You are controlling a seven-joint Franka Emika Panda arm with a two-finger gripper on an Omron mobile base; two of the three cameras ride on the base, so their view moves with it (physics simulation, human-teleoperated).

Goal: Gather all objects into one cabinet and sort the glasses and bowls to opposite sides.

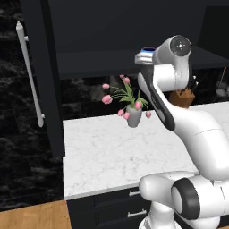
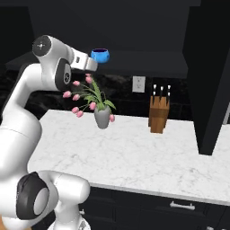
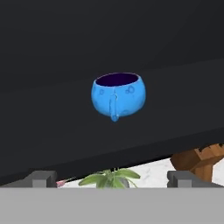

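Blue bowl (image 3: 118, 94) sits upright on the dark shelf (image 3: 175, 109) of the black wall cabinet (image 2: 134, 27), mouth up, its dark inside showing at twelve o'clock of its body in the hand view. A small handle-like loop runs down its near face toward six o'clock, pointing back at the camera. It is round and squat, so it has no real long axis; its axis of symmetry stands vertical.

The gripper (image 3: 111, 178) hangs short of the bowl with its jaws spread wide and nothing between them; the two finger tips (image 3: 41, 178) stand well apart at seven and five o'clock of the hand view, the bowl above and between them. In the right base view the hand reaches toward the bowl from its nine o'clock side, close but seemingly not touching.

I judge the bowl light, rigid and glazed, so slick and liable to chip if knocked on the shelf edge. The rounded belly would squirt out of a shallow pinch. A surer hold would be across the widest part of the body, or on the rim wall with one finger inside.

Below, a vase of tulips (image 2: 101, 112) and a knife block (image 2: 159, 115) stand on the marble counter (image 2: 134, 157).
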